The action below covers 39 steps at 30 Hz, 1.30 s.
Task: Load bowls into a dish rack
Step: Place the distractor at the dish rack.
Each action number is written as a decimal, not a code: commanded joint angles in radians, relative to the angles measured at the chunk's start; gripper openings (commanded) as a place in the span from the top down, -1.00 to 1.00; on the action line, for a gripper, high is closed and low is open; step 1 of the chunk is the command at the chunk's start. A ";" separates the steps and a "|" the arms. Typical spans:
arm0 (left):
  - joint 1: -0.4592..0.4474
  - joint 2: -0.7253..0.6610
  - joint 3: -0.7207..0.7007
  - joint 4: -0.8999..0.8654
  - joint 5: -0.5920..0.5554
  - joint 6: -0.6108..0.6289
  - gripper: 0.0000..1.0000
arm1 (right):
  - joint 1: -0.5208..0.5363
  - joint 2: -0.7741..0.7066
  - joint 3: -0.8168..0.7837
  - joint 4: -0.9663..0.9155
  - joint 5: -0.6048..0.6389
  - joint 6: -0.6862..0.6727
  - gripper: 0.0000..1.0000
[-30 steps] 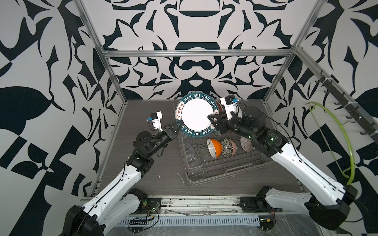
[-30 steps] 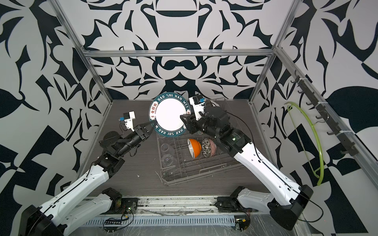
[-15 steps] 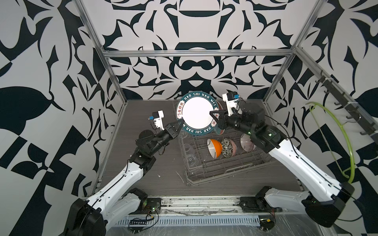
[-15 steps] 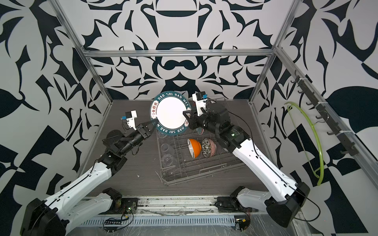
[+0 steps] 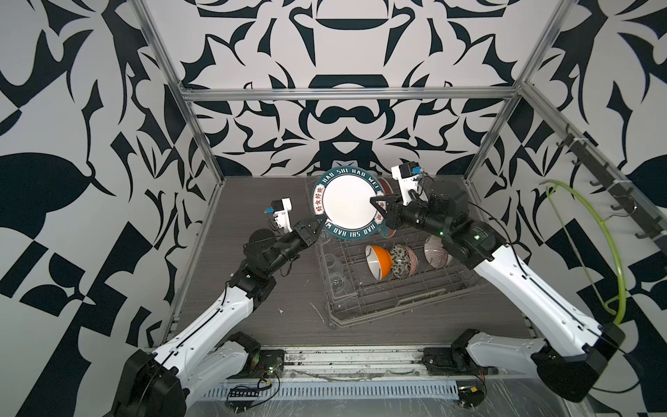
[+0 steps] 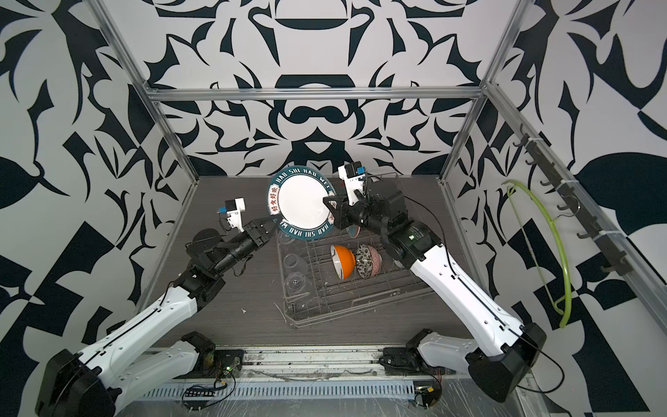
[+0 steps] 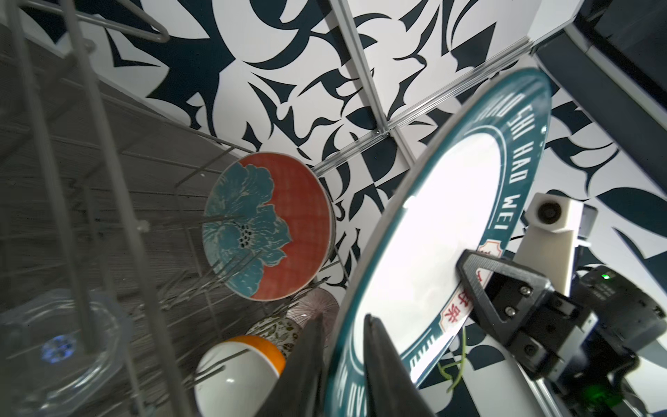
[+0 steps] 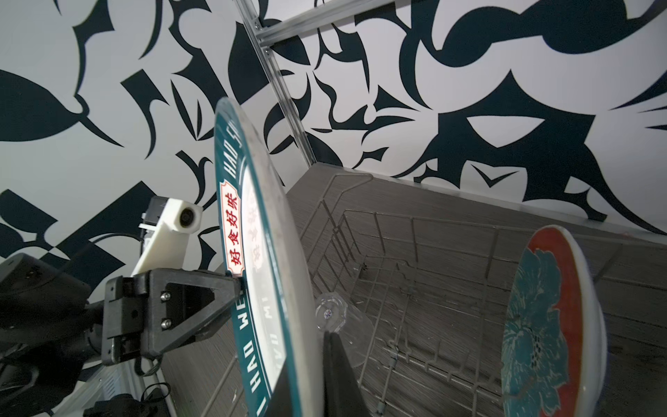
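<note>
A large white plate with a teal lettered rim [image 5: 348, 202] [image 6: 301, 204] hangs tilted over the back of the dish rack [image 5: 397, 307] [image 6: 343, 310]. My right gripper [image 5: 379, 205] [image 8: 310, 379] is shut on its right rim. My left gripper [image 5: 319, 225] [image 7: 341, 361] straddles the lower left rim, its fingers slightly apart. Three bowls stand on edge in the rack: the orange bowl [image 5: 379, 261] [image 7: 234, 375], the floral bowl [image 5: 402, 260] and the pinkish striped bowl [image 5: 435, 251]. In a top view my right arm hides the striped one.
A red-and-teal flower plate [image 7: 267, 227] [image 8: 541, 325] stands in the tines at the rack's far end. Clear glasses [image 5: 335, 281] [image 6: 294, 285] lie in the rack's left part. A green hoop [image 5: 613, 234] hangs on the right wall. Bare grey tabletop lies left of the rack.
My right gripper has closed on the plate's right rim. My left gripper's fingers have eased apart on the opposite rim. The plate has stayed in about the same place.
</note>
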 commanded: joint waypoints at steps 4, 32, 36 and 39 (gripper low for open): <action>0.001 -0.076 0.015 -0.090 -0.069 0.041 0.27 | -0.050 0.002 0.042 0.050 0.033 -0.053 1.00; 0.001 -0.169 0.047 -0.388 -0.167 0.128 0.20 | 0.150 0.310 0.260 -0.075 0.842 -0.327 1.00; 0.002 -0.158 0.050 -0.381 -0.154 0.125 0.20 | 0.195 0.306 0.244 -0.066 0.959 -0.306 1.00; 0.001 -0.155 0.049 -0.379 -0.150 0.122 0.20 | 0.213 0.311 0.242 -0.074 1.025 -0.278 1.00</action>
